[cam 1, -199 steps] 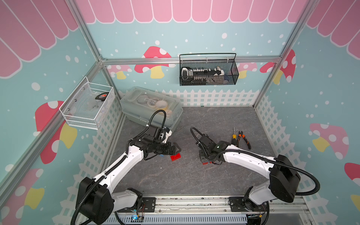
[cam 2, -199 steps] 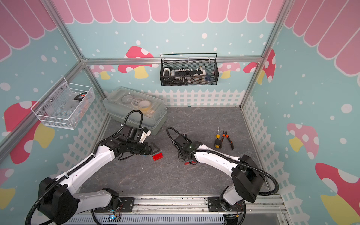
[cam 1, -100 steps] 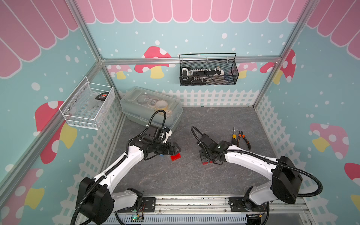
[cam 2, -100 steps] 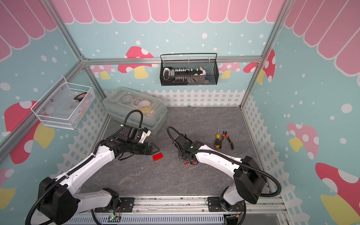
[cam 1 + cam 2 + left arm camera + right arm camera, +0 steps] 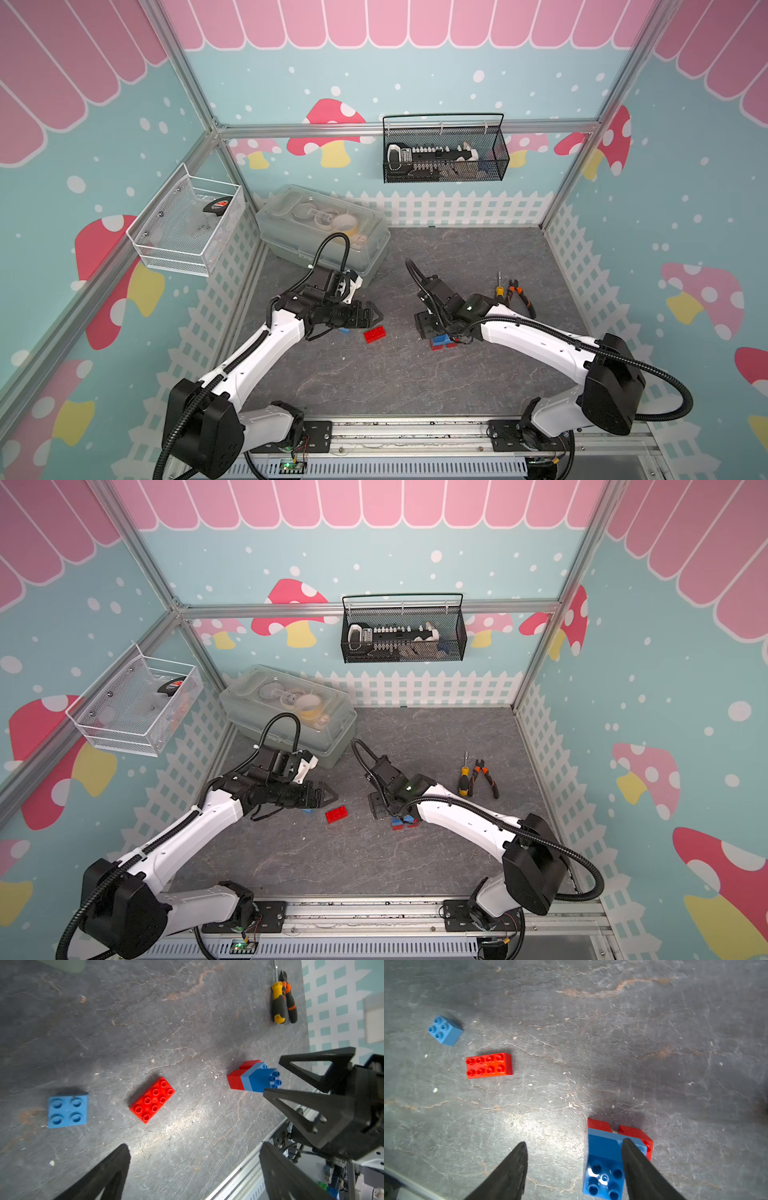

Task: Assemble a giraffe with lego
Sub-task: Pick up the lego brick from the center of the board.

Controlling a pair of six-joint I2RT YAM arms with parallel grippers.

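The part-built giraffe stands on the grey floor: two red legs, a blue body and a blue square brick on top, also seen in the right wrist view. My right gripper hangs over it, open. One finger is beside the blue top brick and the other is well clear of it. A long red lego brick lies loose at mid-floor. A light-blue square brick lies further left, half hidden under my left gripper in both top views. My left gripper is wide open and empty above the floor.
A yellow screwdriver and orange-handled pliers lie at the right. A clear lidded box stands at the back left, behind the left arm. Wire baskets hang on the walls. The metal rail runs along the front edge.
My right gripper's jaws have gone from shut to apart, letting go of the blue top brick of the giraffe. The left arm has moved slightly left and back, and the loose bricks have not moved.
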